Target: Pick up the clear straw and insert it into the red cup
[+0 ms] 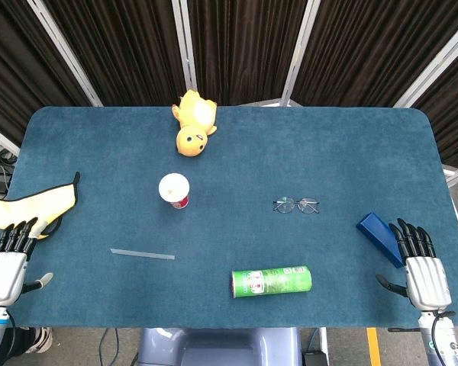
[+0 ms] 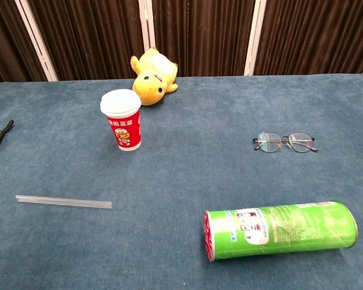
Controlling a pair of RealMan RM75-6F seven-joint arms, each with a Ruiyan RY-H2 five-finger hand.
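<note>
The clear straw (image 1: 142, 254) (image 2: 63, 202) lies flat on the blue table, left of centre and near the front. The red cup (image 1: 174, 191) (image 2: 122, 119) with a white lid stands upright behind it, to the right. My left hand (image 1: 8, 259) hovers over the table's front left corner, fingers straight and apart, holding nothing, well left of the straw. At the front right corner my right hand (image 1: 421, 267) hovers open and empty too. The chest view shows neither hand.
A green can (image 1: 271, 281) (image 2: 279, 229) lies on its side at the front centre. Glasses (image 1: 296, 204) (image 2: 285, 142) sit right of centre. A yellow plush toy (image 1: 194, 122) (image 2: 151, 75) lies at the back, a yellow cloth (image 1: 30, 207) by my left hand, a blue box (image 1: 378, 235) by my right.
</note>
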